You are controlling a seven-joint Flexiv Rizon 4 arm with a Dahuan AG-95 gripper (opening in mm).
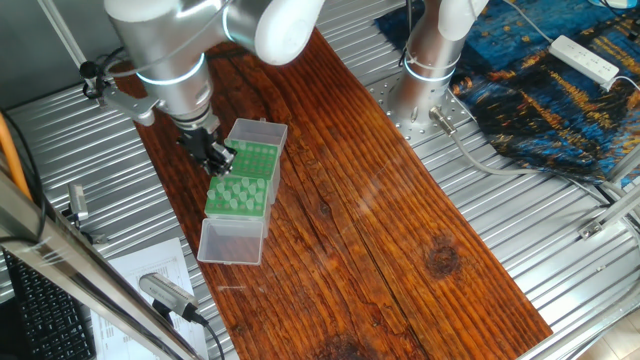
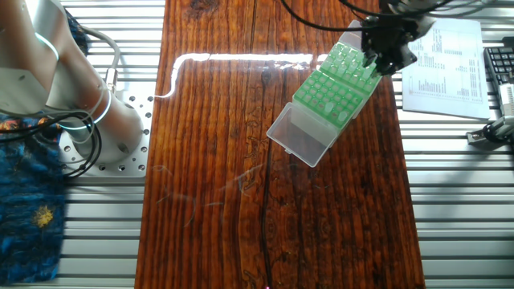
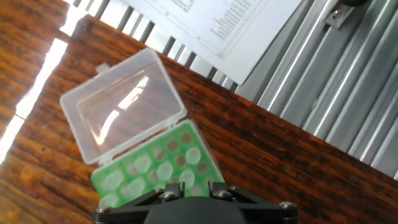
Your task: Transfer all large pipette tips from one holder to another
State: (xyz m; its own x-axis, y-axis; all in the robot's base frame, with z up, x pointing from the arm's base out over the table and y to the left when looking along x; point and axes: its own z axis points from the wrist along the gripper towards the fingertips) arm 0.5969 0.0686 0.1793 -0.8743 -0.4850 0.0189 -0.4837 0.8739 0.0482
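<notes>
Two green racks sit end to end on the wooden board, each with a clear lid hinged open. The near rack (image 1: 238,197) holds rows of pale large pipette tips (image 1: 240,188); the far rack (image 1: 256,160) looks mostly bare. My gripper (image 1: 218,157) hangs over the left edge where the two racks meet. In the other fixed view, the gripper (image 2: 384,60) is over the right end of the racks (image 2: 329,92). The hand view shows tips (image 3: 163,169) in a green rack just beyond my gripper (image 3: 196,185). The fingers stand a narrow gap apart; what fills the gap is blurred.
An open clear lid (image 3: 121,106) lies ahead of the fingers. Beyond the board's edge, a printed sheet (image 3: 217,25) lies on the ribbed metal table (image 3: 336,81). The arm's base (image 1: 425,85), a blue cloth (image 1: 540,85) and a power strip (image 1: 585,58) are at the far right.
</notes>
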